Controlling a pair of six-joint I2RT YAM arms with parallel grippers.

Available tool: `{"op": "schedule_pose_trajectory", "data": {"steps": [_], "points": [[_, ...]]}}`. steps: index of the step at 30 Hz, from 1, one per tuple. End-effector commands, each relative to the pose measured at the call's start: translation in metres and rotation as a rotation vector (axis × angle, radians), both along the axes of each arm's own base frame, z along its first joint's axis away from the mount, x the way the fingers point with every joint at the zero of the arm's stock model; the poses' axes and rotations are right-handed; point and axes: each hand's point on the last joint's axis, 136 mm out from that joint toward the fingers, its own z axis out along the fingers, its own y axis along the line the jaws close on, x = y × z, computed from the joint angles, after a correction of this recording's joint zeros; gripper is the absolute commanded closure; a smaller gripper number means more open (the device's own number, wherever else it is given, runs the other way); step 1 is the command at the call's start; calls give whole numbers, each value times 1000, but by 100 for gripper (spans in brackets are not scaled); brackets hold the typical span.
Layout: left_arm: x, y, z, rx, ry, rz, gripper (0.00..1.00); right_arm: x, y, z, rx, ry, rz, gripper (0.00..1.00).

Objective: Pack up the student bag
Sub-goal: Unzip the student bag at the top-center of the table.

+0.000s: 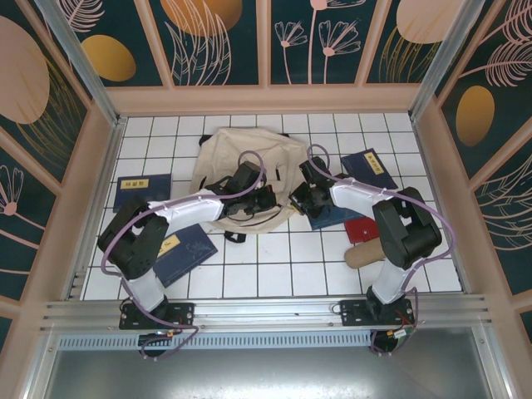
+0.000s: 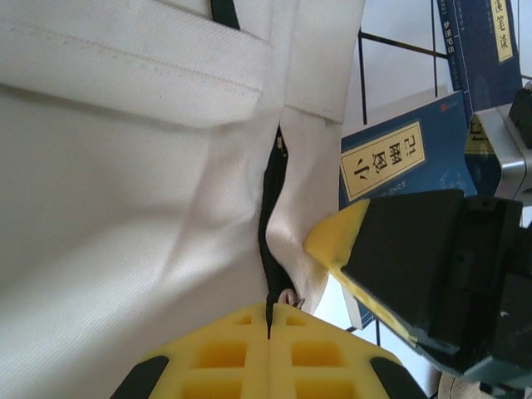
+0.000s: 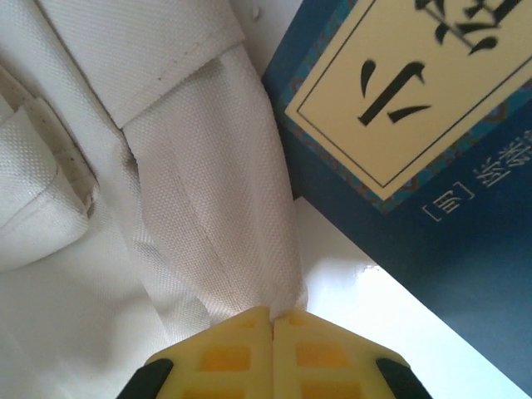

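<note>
On tiled table point(image 1: 274, 266), left hand point(image 2: 268, 309) pinches student bag point(image 2: 125, 208) zipper point(image 2: 270, 208), right hand point(image 3: 273, 314) pinches fabric fold point(image 3: 224, 208); pinch points hidden.

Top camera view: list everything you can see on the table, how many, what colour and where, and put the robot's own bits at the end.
student bag: one, beige, back centre of the table.
books: four, navy with yellow labels; two left of the bag, two right of it, the nearer right one partly under the right arm.
flat red item: one, red, right side, beside the nearer right book.
tan roll: one, tan, front right, partly hidden by the right arm.
table: one, white tiles.
arms: two, white and black, reaching in to the bag.
left fingers: yellow, shut at the bag's zip.
right fingers: yellow, shut on a fold of the bag.
</note>
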Motion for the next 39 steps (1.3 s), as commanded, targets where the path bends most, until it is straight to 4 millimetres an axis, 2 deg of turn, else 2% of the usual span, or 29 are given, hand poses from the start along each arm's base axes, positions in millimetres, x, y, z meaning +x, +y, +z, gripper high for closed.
{"op": "schedule_pose_trajectory", "data": {"steps": [1, 9, 16, 20, 23, 28, 31, 34, 35, 38, 39], "points": [[-5, 18, 15, 39, -25, 27, 100, 17, -27, -15, -113, -24, -113, 100], [-17, 48, 22, 96, -29, 101, 100, 32, -38, -24, -179, -19, -223, 100], [-19, 76, 29, 181, -59, 174, 100, 43, -46, -24, -216, -34, -248, 100], [-20, 109, 18, 274, -47, 238, 100, 51, -63, -20, -256, -56, -248, 100], [-17, 131, 17, 287, -49, 281, 100, 59, -73, -15, -274, -83, -213, 100], [-12, 152, 20, 298, -60, 315, 100, 79, -83, -7, -285, -139, -137, 96], [-6, 154, 30, 291, -99, 313, 100, 91, -91, 2, -288, -185, -96, 95], [1, 142, 45, 234, -155, 270, 100, 99, -84, 25, -255, -241, -3, 79], [3, 136, 49, 212, -172, 252, 100, 101, -78, 37, -238, -276, 38, 71], [8, 126, 57, 177, -202, 217, 100, 95, -72, 75, -232, -372, 100, 51], [10, 123, 58, 172, -205, 208, 100, 92, -71, 84, -232, -393, 106, 48]]}}
